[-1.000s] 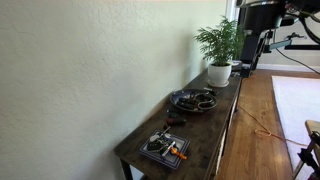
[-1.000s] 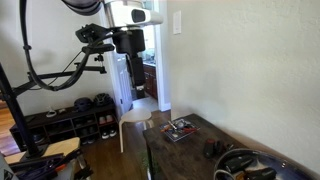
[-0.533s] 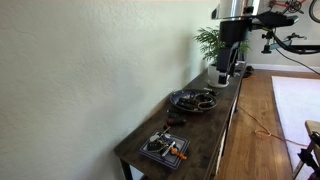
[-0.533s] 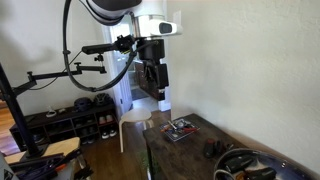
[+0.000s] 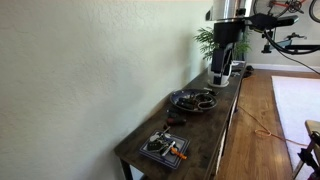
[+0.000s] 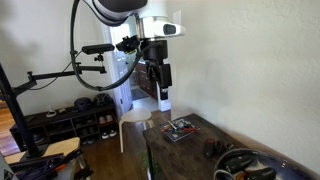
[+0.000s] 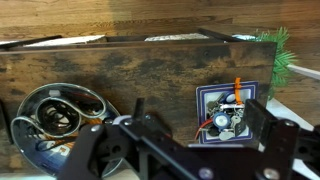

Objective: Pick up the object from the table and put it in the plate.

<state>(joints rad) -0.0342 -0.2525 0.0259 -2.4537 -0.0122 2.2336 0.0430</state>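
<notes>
The object is a small dark block; it lies on the wooden table between plate and tray in an exterior view [image 5: 175, 121] and in the wrist view [image 7: 137, 104]. The plate, a round dark dish with items in it, shows in both exterior views [image 5: 192, 99] [image 6: 250, 165] and in the wrist view [image 7: 52, 113]. My gripper [image 5: 221, 72] [image 6: 160, 97] hangs high above the table, open and empty. In the wrist view its fingers [image 7: 185, 150] frame the table below.
A square dark tray [image 5: 165, 148] [image 6: 181, 129] [image 7: 232, 112] with orange and grey pieces sits near one table end. A potted plant [image 5: 218, 50] stands at the other end, past the plate. The wall runs along the table's back edge. A rack with shoes [image 6: 70, 120] stands on the floor.
The arm has swung in over the table and come down a little. The gripper stays open. Nothing on the table has moved.
</notes>
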